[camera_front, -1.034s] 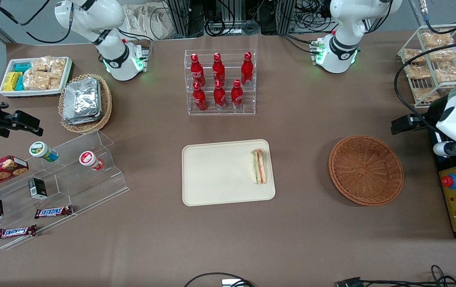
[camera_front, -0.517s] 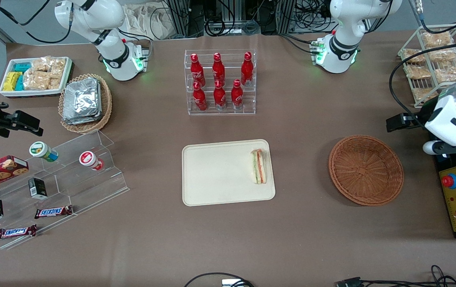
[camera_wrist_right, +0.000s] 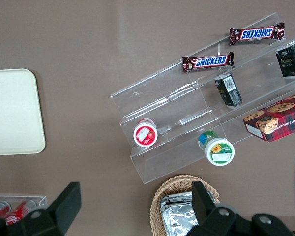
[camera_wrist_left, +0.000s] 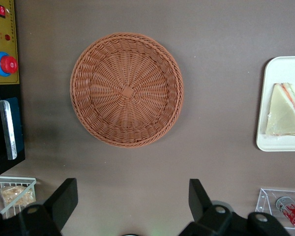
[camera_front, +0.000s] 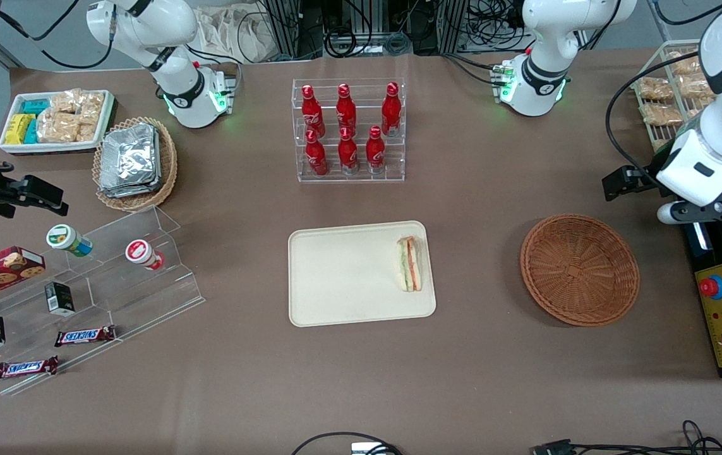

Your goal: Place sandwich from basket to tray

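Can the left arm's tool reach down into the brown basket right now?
Probably yes. The tool is open, holds nothing and hangs above the table beside the basket. The basket is empty, nothing covers it, and the sandwich already lies on the tray.

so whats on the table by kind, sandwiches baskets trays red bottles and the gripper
sandwich: 1, on the tray
basket: 1 reddish-brown, empty; tan basket: 1
trays: 2, counting white snack tray
red bottles: 6
gripper: 1, open, above the table beside the basket
total: 12
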